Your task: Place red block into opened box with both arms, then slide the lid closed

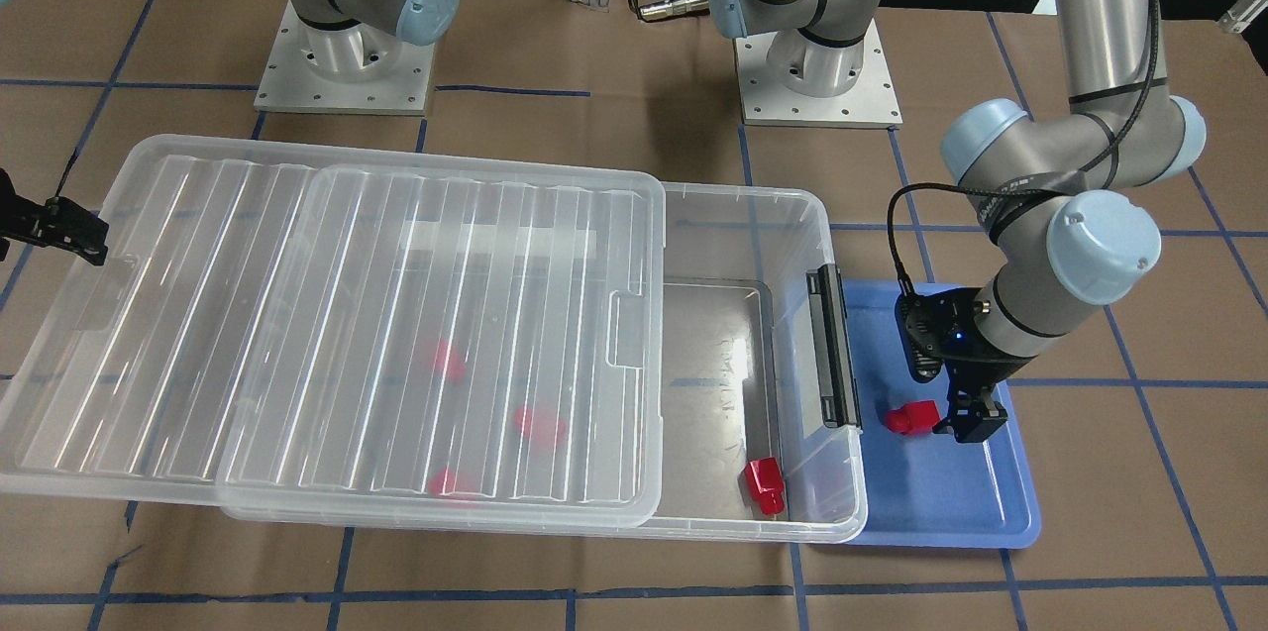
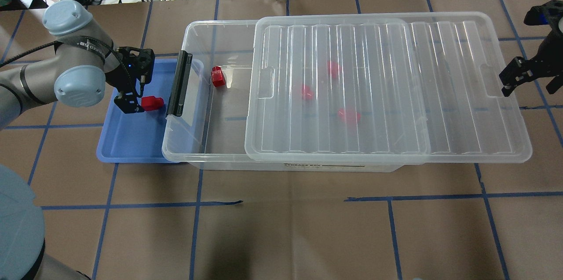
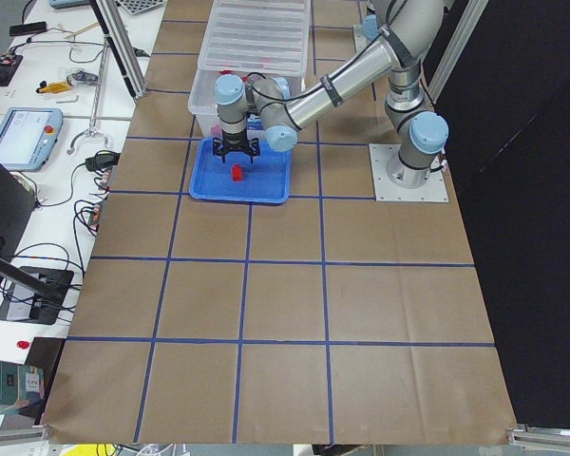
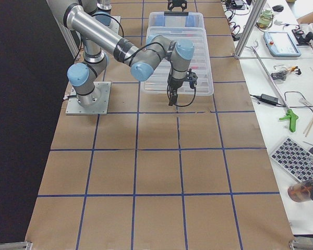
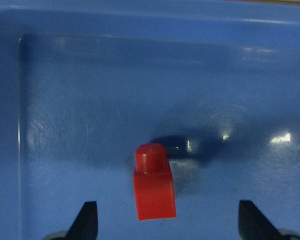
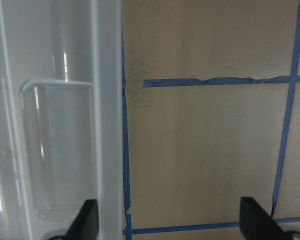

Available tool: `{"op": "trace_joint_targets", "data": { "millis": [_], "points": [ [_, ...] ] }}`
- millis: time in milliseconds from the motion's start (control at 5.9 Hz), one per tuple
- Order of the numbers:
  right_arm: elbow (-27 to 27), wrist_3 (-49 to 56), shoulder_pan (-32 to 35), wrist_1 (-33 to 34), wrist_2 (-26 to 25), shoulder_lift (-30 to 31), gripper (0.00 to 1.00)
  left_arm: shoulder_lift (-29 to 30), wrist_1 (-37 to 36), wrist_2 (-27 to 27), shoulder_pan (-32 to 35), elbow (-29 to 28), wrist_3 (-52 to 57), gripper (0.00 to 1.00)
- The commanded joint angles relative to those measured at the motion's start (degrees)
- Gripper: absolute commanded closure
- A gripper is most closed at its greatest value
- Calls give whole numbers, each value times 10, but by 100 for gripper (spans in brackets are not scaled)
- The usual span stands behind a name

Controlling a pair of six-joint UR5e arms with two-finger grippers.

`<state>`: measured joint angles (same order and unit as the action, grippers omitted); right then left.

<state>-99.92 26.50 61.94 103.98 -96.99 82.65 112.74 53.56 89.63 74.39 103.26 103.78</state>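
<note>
Left tool spread over red block — right tool spread at lid edge.

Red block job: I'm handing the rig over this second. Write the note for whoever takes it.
Left gripper: open, low over the blue tray; a red block lies loose at its fingertips, not gripped.
Right gripper: open, at the overhanging short end of the lid, holding nothing.
Box: open at the clip end; the lid covers the rest.
Done: four blocks are in the box, one in the open part and three under the lid.
Left: grasp the tray block, drop it through the opening, slide the lid closed.
</note>
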Motion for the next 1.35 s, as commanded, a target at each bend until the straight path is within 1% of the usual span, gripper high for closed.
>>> {"op": "trace_joint_targets", "data": {
  "millis": [0,169,339,508,677,847,1016,1185],
  "points": [
    [23,-17,9,-13,-6,26,0,40,-8,-5,-11,-4,-1,2],
    [26,-27,32,-15,-5,49,0,52,-10,-6,-11,-7,-2,5],
    [31,-78,69,-47,-4,69,0,46,-17,-2,-11,-7,0,37],
    [56,-134,112,-86,-3,77,0,50,-18,0,-11,-8,-1,81],
    [98,-204,153,-139,2,72,0,47,-18,0,-12,-9,0,98],
    [128,-273,187,-184,47,70,0,36,-11,-2,-11,-21,4,100],
    [134,-308,221,-187,53,70,0,18,36,-2,-9,-50,1,100],
    [143,-345,254,-187,55,70,0,-29,123,-2,-3,-81,-7,100]
  ]
}}
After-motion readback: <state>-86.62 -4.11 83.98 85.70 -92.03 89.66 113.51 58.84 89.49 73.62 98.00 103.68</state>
